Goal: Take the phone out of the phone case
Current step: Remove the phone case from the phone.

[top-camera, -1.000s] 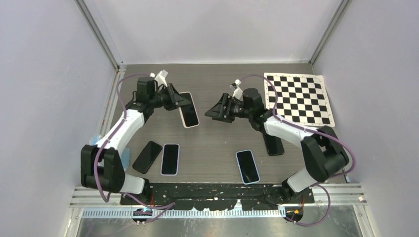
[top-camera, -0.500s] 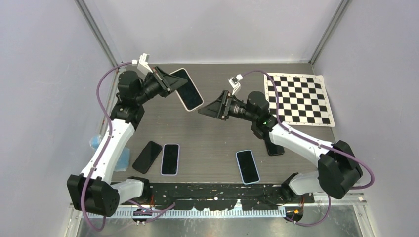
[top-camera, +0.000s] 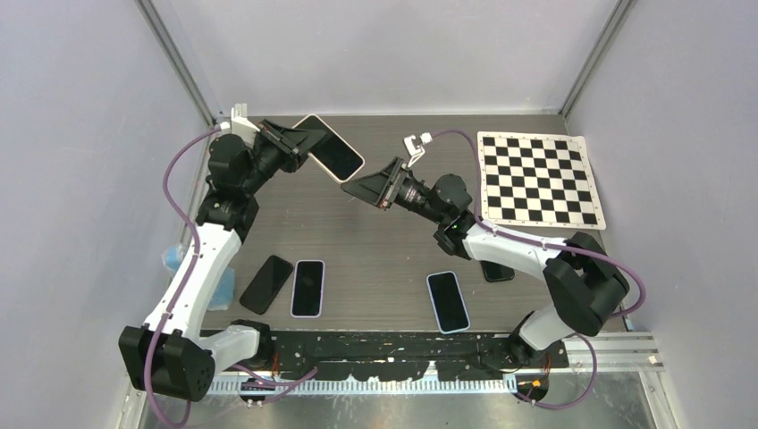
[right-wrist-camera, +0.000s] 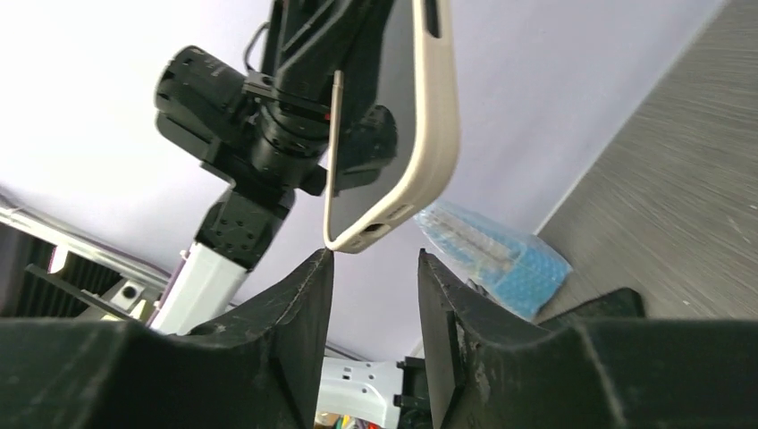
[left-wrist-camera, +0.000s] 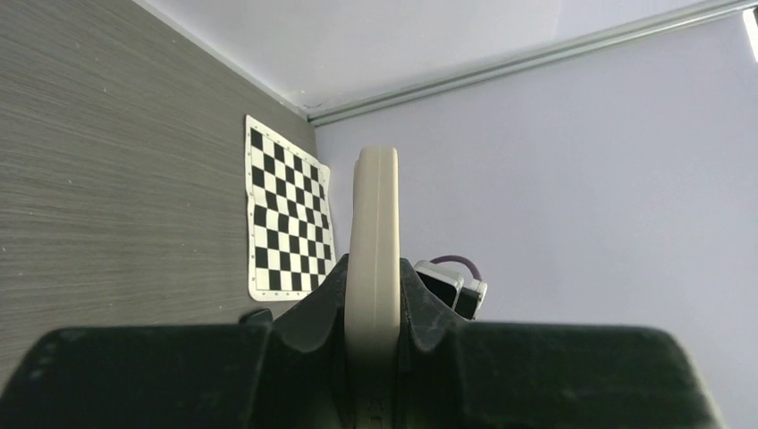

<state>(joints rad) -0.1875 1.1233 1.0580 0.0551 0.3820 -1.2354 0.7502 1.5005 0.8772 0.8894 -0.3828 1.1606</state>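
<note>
Dark wood-grain tabletop (top-camera: 384, 259) is being framed by pale lilac walls. Nearest the bases, spare phones are being left flat: a black phone (top-camera: 266, 284) and a pale-cased phone (top-camera: 307, 288) on the base side of the left gripper (top-camera: 297, 141), and a blue-rimmed phone (top-camera: 448, 301) on the base side of the right gripper (top-camera: 351, 189). Further out, the phone case (left-wrist-camera: 375, 214), with the phone (top-camera: 332, 149) seated in it, is being clamped at one end by the left gripper and held off the table. Its free end is being approached by the right gripper, whose fingers are being kept apart, the case's tip sitting just at the mouth of the gap. Beyond the right gripper, a checkerboard (top-camera: 541, 179) is being left flat.
</note>
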